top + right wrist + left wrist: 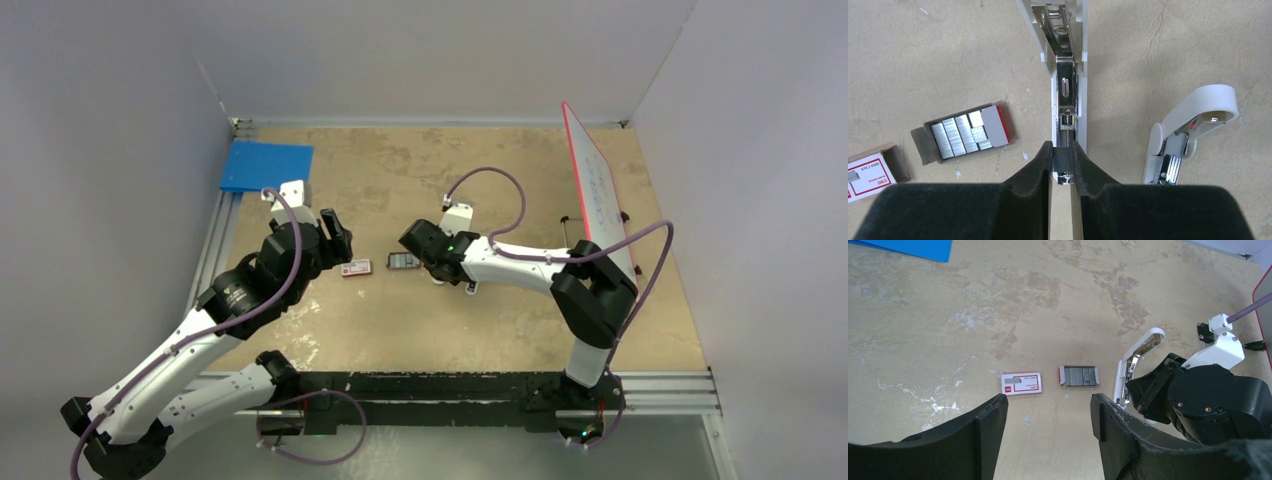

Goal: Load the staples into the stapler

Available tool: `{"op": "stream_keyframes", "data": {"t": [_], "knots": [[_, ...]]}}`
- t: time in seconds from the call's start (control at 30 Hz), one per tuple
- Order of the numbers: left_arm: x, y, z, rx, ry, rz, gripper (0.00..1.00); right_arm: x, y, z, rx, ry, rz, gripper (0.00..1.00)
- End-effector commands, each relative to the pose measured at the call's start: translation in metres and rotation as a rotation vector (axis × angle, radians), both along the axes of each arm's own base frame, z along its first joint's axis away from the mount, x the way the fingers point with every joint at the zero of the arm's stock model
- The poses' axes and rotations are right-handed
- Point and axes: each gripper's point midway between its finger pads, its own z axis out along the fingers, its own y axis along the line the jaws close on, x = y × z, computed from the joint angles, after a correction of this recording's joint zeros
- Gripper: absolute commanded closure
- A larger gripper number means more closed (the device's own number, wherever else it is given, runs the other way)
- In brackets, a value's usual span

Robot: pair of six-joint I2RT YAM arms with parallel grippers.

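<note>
Tan, mottled tabletop, closed in by pale walls.

Top view: a blue board lies flat in the far left corner. A red-rimmed whiteboard stands on edge along the right side. The left gripper hangs just left of a red-and-white box. Right of that box sits a tray of grey blocks. The right gripper is lowered close by the tray.

Left wrist view: the left gripper's jaws stand wide apart above the table with nothing between them. The box lies flat ahead of the left finger, with the tray to its right and a small gap between them. The stapler lies just right of the tray, opened up, its near end partly covered by the right gripper.

Right wrist view: the right gripper's fingers are pressed together on a strip of staples, held at the near end of the stapler's open metal channel. Whether the strip already sits in the channel cannot be told. The stapler runs straight away from the fingertips to the top edge. The tray lies to its left, several blocks inside, red-edged flap folded open. The box is cut off at the lower left. A short white piece with a rounded end lies right of the stapler and apart from it, with metal parts showing.
</note>
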Motion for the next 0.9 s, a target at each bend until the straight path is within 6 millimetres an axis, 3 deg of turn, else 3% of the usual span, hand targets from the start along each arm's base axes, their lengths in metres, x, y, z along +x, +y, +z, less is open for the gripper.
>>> {"op": "stream_keyframes", "data": {"t": [0.0, 0.87], "knots": [[0.0037, -0.0005, 0.0039, -0.002, -0.025, -0.001, 0.39, 0.0019, -0.0047, -0.0029, -0.026, -0.015, -0.018, 0.86], [0.0030, 0.0002, 0.0038, -0.002, -0.024, 0.000, 0.38, -0.0006, -0.0099, -0.0105, -0.043, -0.007, -0.031, 0.86]]}}
